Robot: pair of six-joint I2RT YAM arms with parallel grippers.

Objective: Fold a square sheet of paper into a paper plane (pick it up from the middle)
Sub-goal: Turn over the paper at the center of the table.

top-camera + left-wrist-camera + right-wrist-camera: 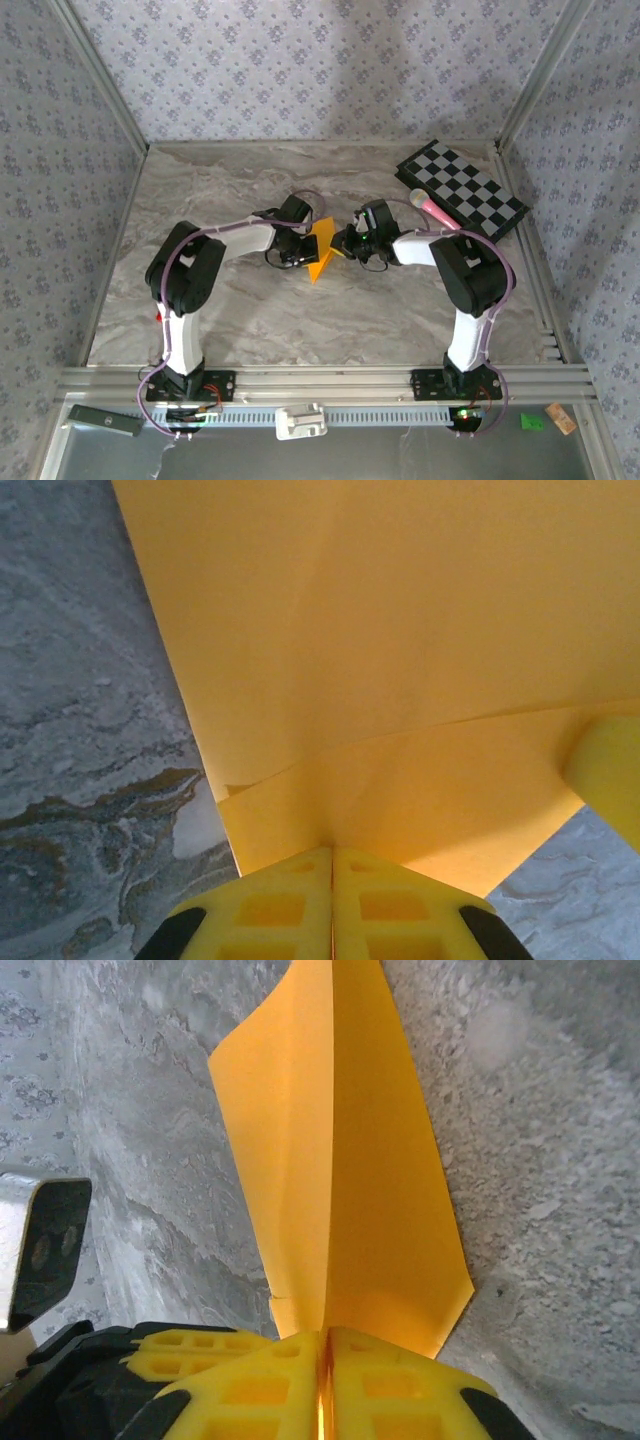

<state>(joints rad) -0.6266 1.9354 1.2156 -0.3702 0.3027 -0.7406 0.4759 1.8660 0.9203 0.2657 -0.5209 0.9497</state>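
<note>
Mid-table, toward the far edge, the left gripper (332, 852) and right gripper (325, 1338) each pinch the paper plane (321, 256) – fingers pressed together. The crease should stay taut – no tugging apart.

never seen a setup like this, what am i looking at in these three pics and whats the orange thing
These are two robot arms bolted to the near edge of a marble-patterned table. The wide picture comes from a camera above and behind them. The other two come from cameras on each wrist, looking past that arm's yellow fingers.

The orange thing is a partly folded sheet of paper, held up between the arms. The left claw is shut on one edge, and the right claw is pinched on another, both seen close up in the wrist pictures.

Also on the table: a black-and-white checkered board at the far right, with a pink-handled microphone lying beside it.
</note>
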